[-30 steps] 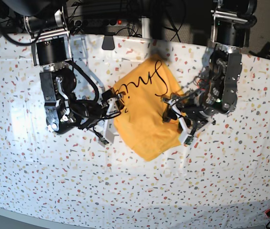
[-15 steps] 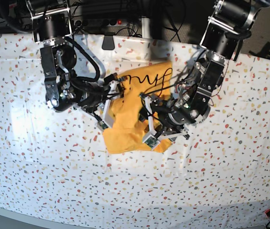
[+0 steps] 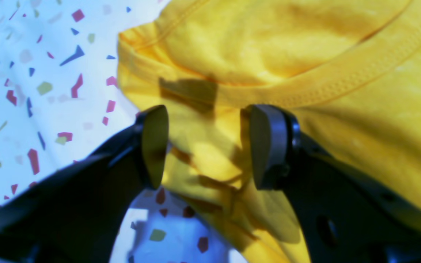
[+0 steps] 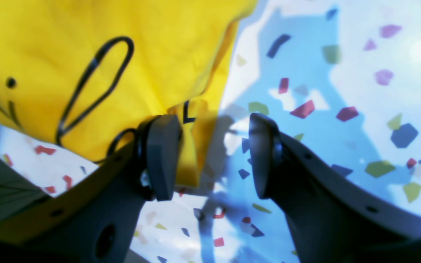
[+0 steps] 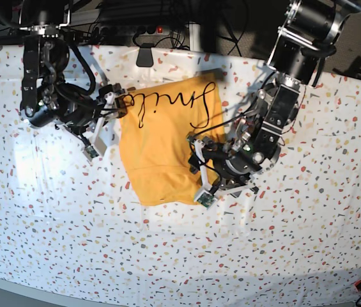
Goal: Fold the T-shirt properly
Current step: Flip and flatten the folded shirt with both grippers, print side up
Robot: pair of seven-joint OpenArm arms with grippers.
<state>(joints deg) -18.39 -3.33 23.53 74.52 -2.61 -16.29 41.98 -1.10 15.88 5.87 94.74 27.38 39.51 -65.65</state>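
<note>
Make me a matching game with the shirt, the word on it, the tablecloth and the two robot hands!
Things:
1. T-shirt
2. "Smile" lettering
3. Tablecloth
4. Left hand
5. Right hand

Descriptions:
A. white with coloured specks
B. black and curly
C. orange-yellow
D. open, mostly tablecloth showing between its fingers
E. open, yellow cloth filling the gap between its fingers

Pairs: 1-C, 2-B, 3-A, 4-E, 5-D
</note>
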